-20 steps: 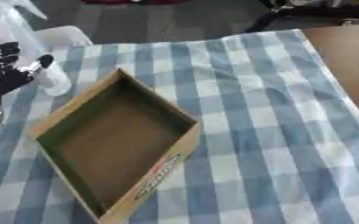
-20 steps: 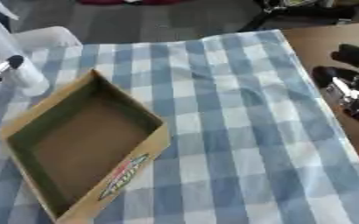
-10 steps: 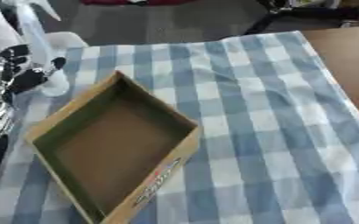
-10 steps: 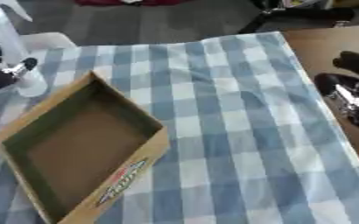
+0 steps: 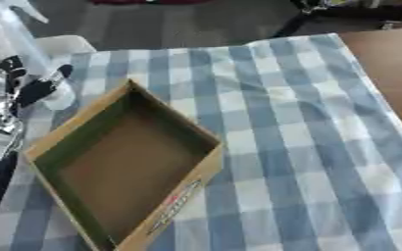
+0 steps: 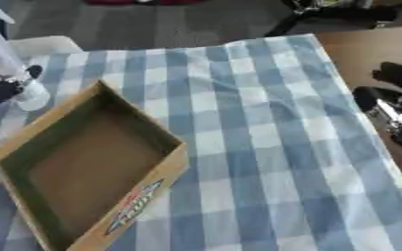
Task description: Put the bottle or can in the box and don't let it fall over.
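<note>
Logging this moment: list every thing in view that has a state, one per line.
bottle: clear, upright, held beside the box, not yet inside.
box: open-topped, empty, resting on the cloth.
left hand: fingers curled round the bottle.
right hand: idle at the right edge, holding nothing.
checked cloth: spread over the table.

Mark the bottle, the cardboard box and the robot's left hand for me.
bottle (image 5: 33, 63), left eye view, on its clear body.
cardboard box (image 5: 206, 169), left eye view, on its right wall.
left hand (image 5: 5, 90), left eye view, on the fingers round the bottle.
</note>
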`<state>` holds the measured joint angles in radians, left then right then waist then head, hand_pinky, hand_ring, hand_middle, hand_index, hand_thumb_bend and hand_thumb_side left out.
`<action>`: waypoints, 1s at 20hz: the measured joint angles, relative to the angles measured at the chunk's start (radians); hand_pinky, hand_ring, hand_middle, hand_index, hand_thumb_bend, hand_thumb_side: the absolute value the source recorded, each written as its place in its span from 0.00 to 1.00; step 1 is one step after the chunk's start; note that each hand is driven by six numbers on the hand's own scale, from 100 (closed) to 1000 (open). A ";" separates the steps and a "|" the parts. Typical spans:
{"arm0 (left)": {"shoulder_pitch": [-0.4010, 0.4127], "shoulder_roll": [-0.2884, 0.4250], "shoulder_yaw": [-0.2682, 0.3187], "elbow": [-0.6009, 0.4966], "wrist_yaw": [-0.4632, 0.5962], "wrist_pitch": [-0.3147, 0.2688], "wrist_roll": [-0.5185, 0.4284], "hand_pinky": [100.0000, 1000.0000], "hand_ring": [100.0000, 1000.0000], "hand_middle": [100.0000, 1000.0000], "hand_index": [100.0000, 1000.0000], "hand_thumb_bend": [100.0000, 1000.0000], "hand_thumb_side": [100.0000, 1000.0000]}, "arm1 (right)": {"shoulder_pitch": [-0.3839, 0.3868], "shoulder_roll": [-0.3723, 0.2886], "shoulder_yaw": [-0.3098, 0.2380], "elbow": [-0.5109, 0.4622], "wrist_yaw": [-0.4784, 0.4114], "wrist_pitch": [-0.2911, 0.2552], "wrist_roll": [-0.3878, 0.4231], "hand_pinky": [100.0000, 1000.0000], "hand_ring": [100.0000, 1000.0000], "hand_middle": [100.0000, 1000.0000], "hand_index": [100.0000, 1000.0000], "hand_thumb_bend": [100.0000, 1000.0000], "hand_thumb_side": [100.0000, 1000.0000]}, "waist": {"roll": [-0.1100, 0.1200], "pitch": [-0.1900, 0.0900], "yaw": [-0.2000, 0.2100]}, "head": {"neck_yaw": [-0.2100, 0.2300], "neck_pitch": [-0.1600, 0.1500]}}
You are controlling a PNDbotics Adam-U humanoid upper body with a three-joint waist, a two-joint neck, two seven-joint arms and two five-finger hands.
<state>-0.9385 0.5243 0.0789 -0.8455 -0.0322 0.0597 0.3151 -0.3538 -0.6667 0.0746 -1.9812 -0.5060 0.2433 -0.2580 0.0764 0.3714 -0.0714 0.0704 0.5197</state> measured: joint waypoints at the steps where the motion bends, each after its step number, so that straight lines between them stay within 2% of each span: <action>1: -0.005 0.000 0.001 0.003 0.000 -0.001 0.006 0.94 0.85 0.74 0.80 0.68 0.21 | -0.003 0.002 0.000 0.000 0.000 0.000 0.000 0.95 0.88 0.88 0.89 0.32 0.24 | 0.001 0.005 -0.003 | 0.002 -0.004; 8: -0.032 0.000 0.007 0.033 0.008 -0.008 0.025 0.91 0.82 0.71 0.79 0.62 0.20 | -0.007 0.002 0.000 0.000 -0.001 0.002 0.004 0.95 0.88 0.88 0.89 0.32 0.24 | 0.004 0.021 -0.015 | 0.014 -0.014; 10: -0.035 0.000 0.011 0.036 0.024 -0.013 0.031 0.90 0.80 0.68 0.77 0.53 0.18 | -0.007 0.003 0.000 0.000 -0.001 0.002 0.004 0.95 0.88 0.88 0.89 0.32 0.24 | 0.005 0.024 -0.017 | 0.015 -0.014; 11: -0.036 0.000 0.012 0.038 0.034 -0.015 0.035 0.87 0.77 0.64 0.74 0.41 0.14 | -0.007 0.003 0.000 0.000 -0.001 0.002 0.004 0.95 0.88 0.88 0.89 0.32 0.24 | 0.005 0.024 -0.017 | 0.015 -0.014; 12: -0.037 0.000 0.013 0.038 0.045 -0.017 0.039 0.86 0.77 0.63 0.74 0.38 0.13 | -0.007 0.004 0.000 0.000 -0.001 0.002 0.004 0.95 0.88 0.88 0.89 0.32 0.24 | 0.005 0.024 -0.018 | 0.015 -0.014; 13: -0.037 -0.001 0.015 0.038 0.058 -0.020 0.043 0.82 0.72 0.56 0.67 0.18 0.04 | -0.007 0.004 0.000 0.000 -0.001 0.002 0.004 0.95 0.88 0.88 0.89 0.32 0.24 | 0.005 0.024 -0.018 | 0.015 -0.014; 15: -0.038 -0.003 0.017 0.038 0.092 -0.026 0.048 0.79 0.66 0.48 0.59 0.02 0.00 | -0.006 0.006 0.000 0.000 -0.001 0.003 0.004 0.95 0.88 0.88 0.89 0.32 0.24 | 0.006 0.024 -0.019 | 0.015 -0.014; 18: -0.038 -0.003 0.017 0.040 0.135 -0.032 0.054 0.83 0.63 0.41 0.50 0.00 0.00 | -0.005 0.011 0.000 0.000 -0.001 0.003 0.003 0.95 0.88 0.88 0.89 0.32 0.24 | 0.007 0.024 -0.020 | 0.015 -0.014; 19: -0.038 -0.003 0.017 0.040 0.144 -0.035 0.056 0.87 0.61 0.31 0.40 0.00 0.00 | -0.005 0.011 0.000 0.000 -0.001 0.003 0.003 0.95 0.88 0.88 0.89 0.32 0.24 | 0.007 0.024 -0.020 | 0.015 -0.014; 20: -0.038 -0.003 0.017 0.040 0.150 -0.037 0.060 0.87 0.60 0.26 0.35 0.00 0.00 | -0.005 0.011 0.000 0.000 -0.002 0.003 0.003 0.95 0.88 0.88 0.89 0.32 0.24 | 0.007 0.024 -0.020 | 0.015 -0.014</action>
<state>-0.9764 0.5213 0.0956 -0.8052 0.1182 0.0230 0.3753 -0.3589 -0.6557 0.0751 -1.9812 -0.5076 0.2467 -0.2547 0.0836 0.3954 -0.0917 0.0851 0.5056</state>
